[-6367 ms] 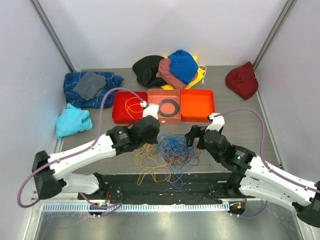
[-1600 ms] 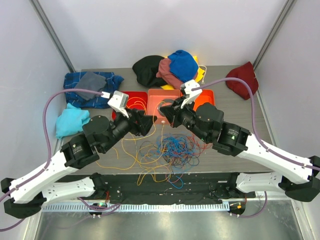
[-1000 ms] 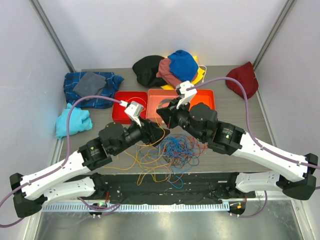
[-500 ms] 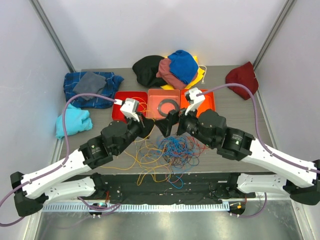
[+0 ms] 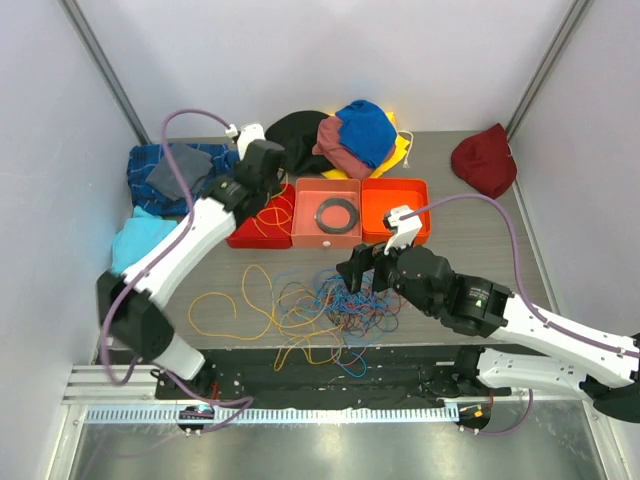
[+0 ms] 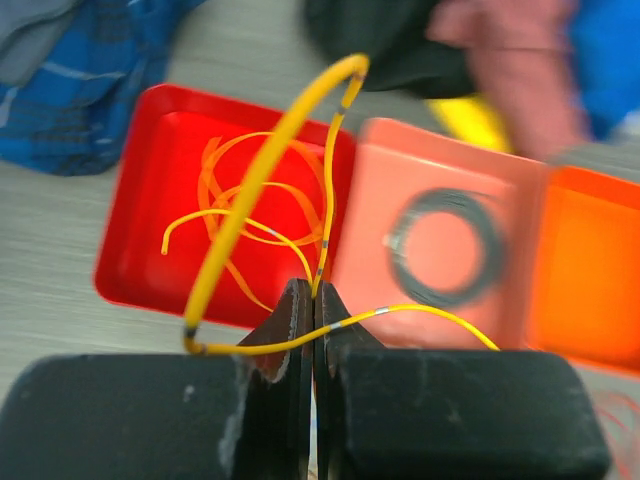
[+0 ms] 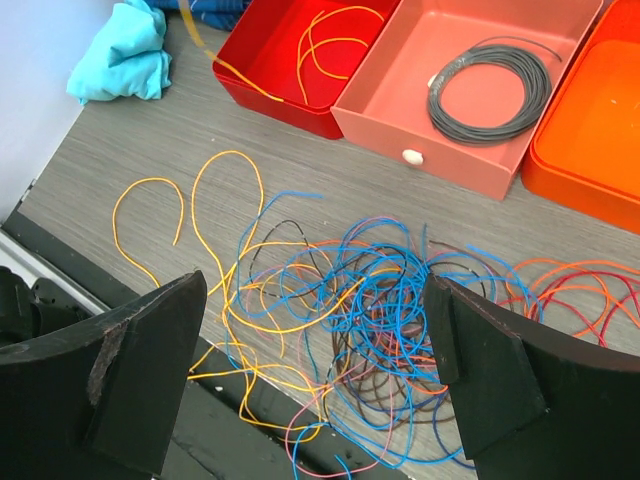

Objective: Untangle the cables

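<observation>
The cables form a tangle [image 5: 345,300] of blue, orange, red and brown wires at the table's front centre. It also shows in the right wrist view [image 7: 400,300]. Loose yellow-orange loops [image 5: 235,300] lie to its left. My left gripper [image 5: 268,192] is over the red tray [image 5: 236,232] and shut on a yellow cable [image 6: 262,178], pinched between its fingertips [image 6: 296,305]. More yellow cable lies in that tray [image 6: 135,215]. My right gripper [image 5: 358,268] hovers high above the tangle, wide open and empty [image 7: 315,340].
A pink tray [image 5: 305,232] holds a black ring [image 5: 336,212], and an orange tray [image 5: 396,210] stands to its right. Clothes lie at the back: plaid blue [image 5: 200,180], cyan [image 5: 140,242], a mixed pile [image 5: 335,135], maroon [image 5: 485,160]. Some cables hang over the front edge [image 7: 250,400].
My left arm swung from beside the tangle back and left over the red tray, still gripping the yellow cable. My right gripper moved a little up and left, over the tangle.
</observation>
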Motion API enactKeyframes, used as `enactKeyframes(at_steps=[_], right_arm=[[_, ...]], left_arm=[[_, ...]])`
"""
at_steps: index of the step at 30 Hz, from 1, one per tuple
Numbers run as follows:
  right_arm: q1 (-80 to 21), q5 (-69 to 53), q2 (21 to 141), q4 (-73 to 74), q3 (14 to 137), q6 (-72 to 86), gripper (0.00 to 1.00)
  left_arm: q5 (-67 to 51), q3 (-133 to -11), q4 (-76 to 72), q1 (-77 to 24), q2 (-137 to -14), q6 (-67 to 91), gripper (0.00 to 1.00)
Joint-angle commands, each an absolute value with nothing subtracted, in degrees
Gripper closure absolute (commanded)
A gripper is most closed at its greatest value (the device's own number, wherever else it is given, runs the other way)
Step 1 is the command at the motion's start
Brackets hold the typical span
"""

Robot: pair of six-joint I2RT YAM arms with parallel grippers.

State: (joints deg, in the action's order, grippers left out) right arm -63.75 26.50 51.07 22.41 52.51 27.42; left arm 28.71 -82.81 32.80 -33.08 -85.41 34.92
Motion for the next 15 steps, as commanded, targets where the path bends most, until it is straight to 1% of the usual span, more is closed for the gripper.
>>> enactKeyframes(at_steps=[1, 2, 6, 9, 15], right_arm=[[-63.8, 27.8, 48.8, 21.4, 51.3, 28.9, 0.00], [-63.9, 27.8, 48.3, 21.4, 50.6, 29.0, 0.00], [-63.8, 28.5, 47.0, 21.7, 49.3, 28.9, 0.00], [-63.8, 29.3, 46.6, 22.1, 49.0, 28.5, 0.00], [-63.8, 29.7, 47.5, 22.0, 48.7, 27.6, 0.00]], left_arm=[[32.1, -90.6, 42.9, -30.0, -95.3, 35.2, 1.00], [33.0, -93.1, 44.8, -29.3, -99.5, 35.1, 1.00], [33.9, -95.4, 45.8, -28.3, -105.1, 35.0, 1.00], [34.0, -95.5, 46.1, -27.1, -107.3, 35.2, 0.98], [34.6, -93.4, 44.5, -23.6, -107.8, 35.3, 1.00]])
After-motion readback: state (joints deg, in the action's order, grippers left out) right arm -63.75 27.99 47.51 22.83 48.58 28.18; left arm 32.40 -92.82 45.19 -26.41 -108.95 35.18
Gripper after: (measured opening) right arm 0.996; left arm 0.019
